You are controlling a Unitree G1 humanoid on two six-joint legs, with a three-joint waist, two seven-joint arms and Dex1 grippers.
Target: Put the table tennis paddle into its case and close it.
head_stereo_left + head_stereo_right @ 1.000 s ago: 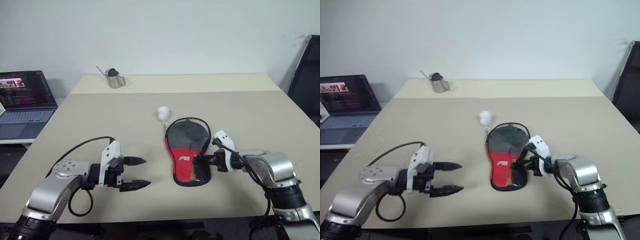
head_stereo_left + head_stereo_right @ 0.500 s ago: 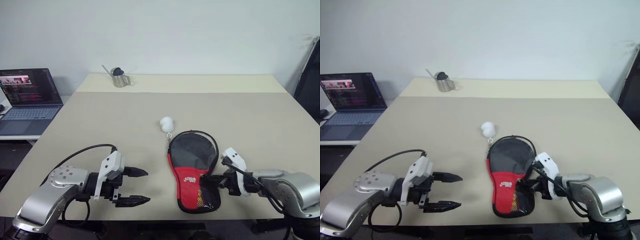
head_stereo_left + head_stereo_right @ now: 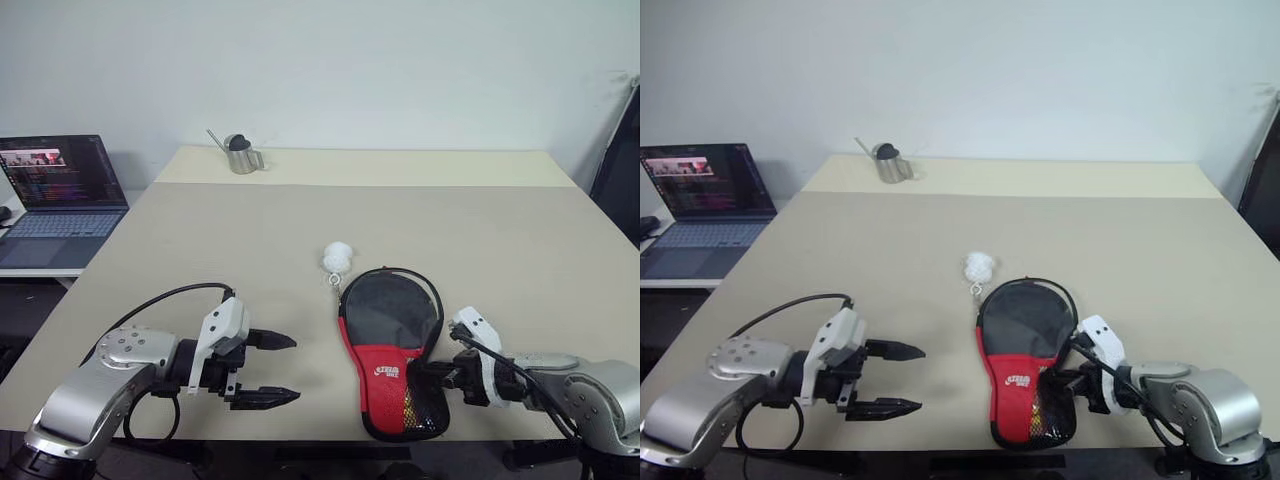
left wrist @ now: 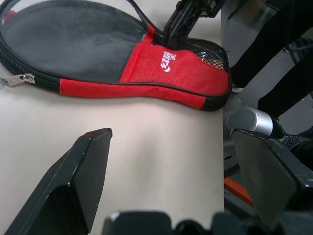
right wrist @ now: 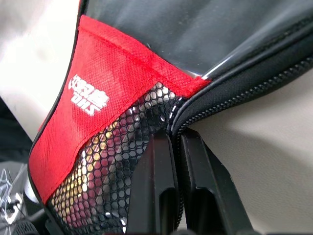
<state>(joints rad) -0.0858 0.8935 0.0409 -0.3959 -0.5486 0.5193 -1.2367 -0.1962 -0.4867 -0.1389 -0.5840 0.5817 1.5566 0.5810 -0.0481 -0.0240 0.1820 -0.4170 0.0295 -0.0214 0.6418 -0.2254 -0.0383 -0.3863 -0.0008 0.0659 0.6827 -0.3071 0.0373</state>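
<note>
One case (image 3: 391,350) lay on the table (image 3: 200,240). The right gripper (image 3: 432,372) stayed pinched on its zipper edge, drawn nearer than before; the left gripper (image 3: 272,370) remained spread, empty.

case (image 3: 392,352) on table (image 3: 500,240), laptop (image 3: 55,195) far left

I see the case (image 3: 392,352) in black fabric with a red panel carrying a white logo, and black mesh over red and yellow at its narrow end. The bench (image 3: 200,250) is plain beige. Beside the case's round end sits a white ball (image 3: 337,257).
</note>
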